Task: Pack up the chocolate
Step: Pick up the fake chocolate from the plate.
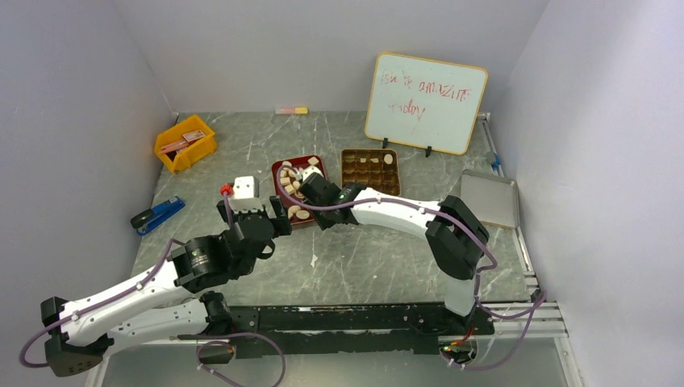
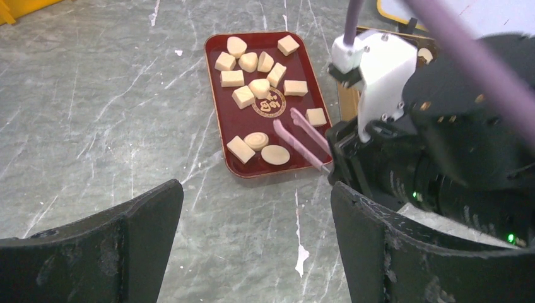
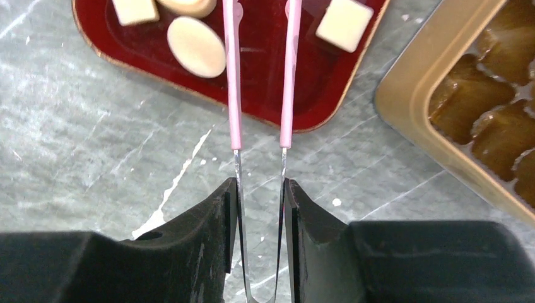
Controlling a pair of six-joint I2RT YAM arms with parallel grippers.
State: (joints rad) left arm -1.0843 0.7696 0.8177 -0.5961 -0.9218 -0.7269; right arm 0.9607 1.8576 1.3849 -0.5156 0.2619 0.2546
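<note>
Several pale chocolate pieces (image 2: pixel 258 85) lie in the dark red tray (image 2: pixel 217 101), also seen in the top view (image 1: pixel 289 179). My right gripper (image 3: pixel 260 189) is shut on pink tweezers (image 3: pixel 233 95), whose spread tips reach over the tray's near right part and hold nothing. An oval piece (image 3: pixel 195 45) lies left of them and a square piece (image 3: pixel 344 24) right of them. My left gripper (image 2: pixel 255 246) is open and empty over bare table just short of the tray's near edge. The gold compartment box (image 1: pixel 370 170) holds a few pieces right of the tray.
A yellow bin (image 1: pixel 185 143) stands at the back left, with a blue stapler (image 1: pixel 157 214) in front of it. A whiteboard (image 1: pixel 426 101) stands at the back. A metal lid (image 1: pixel 490 199) lies at the right.
</note>
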